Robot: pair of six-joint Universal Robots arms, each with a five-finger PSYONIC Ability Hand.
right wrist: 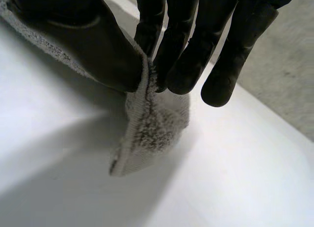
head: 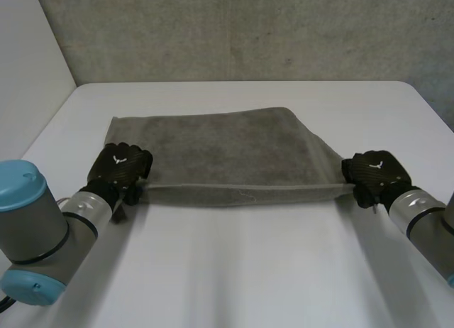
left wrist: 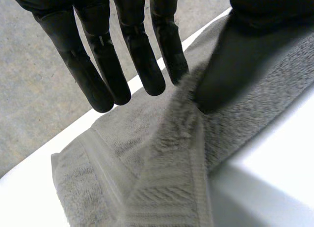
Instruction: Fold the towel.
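Observation:
A grey towel (head: 227, 154) lies across the middle of the white table, folded once, with its doubled edge stretched along the near side. My left hand (head: 120, 165) is at the towel's near left corner. In the left wrist view its fingers (left wrist: 98, 74) are straight and spread above the towel (left wrist: 162, 178), and the thumb pinches the cloth against the nearest one. My right hand (head: 374, 172) is at the near right corner. There the fingers (right wrist: 186, 50) and thumb pinch the towel's corner (right wrist: 152, 133) between them, lifted a little off the table.
The white table (head: 248, 271) runs wide in front of the towel and behind it. A grey wall stands at the table's far edge, and a white wall at the left.

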